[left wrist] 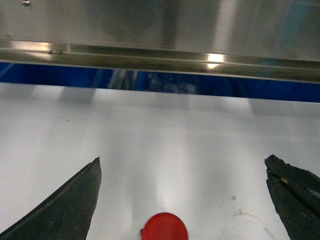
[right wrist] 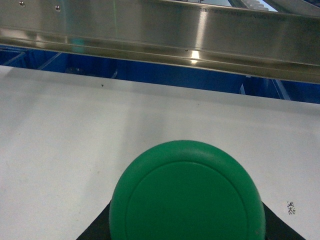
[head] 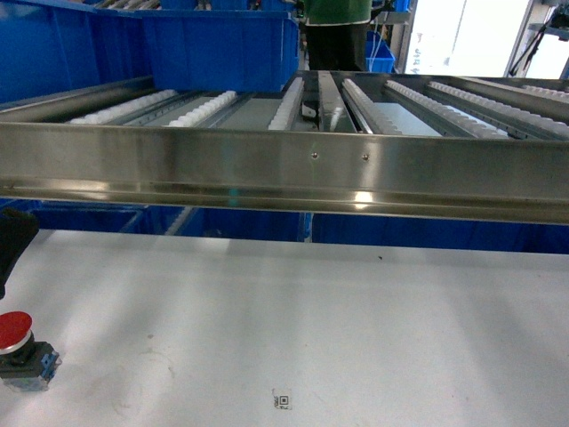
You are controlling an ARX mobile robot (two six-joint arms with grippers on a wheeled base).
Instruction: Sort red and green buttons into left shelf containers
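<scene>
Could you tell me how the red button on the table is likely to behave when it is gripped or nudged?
The red button looks rigid. Its wide round cap over a narrower dark body suggests it could tip if nudged high. The smooth cap may slip, so the boxy body seems safer.

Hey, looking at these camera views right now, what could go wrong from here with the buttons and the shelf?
1. The left gripper is open with the round red mushroom-cap button low between its fingers; closing now might only clip the cap.
2. The round green plastic button cap fills the right wrist view, hiding that gripper's hold.
3. The shiny stainless-steel shelf beam hangs over the white table; a straight lift may hit it.
</scene>
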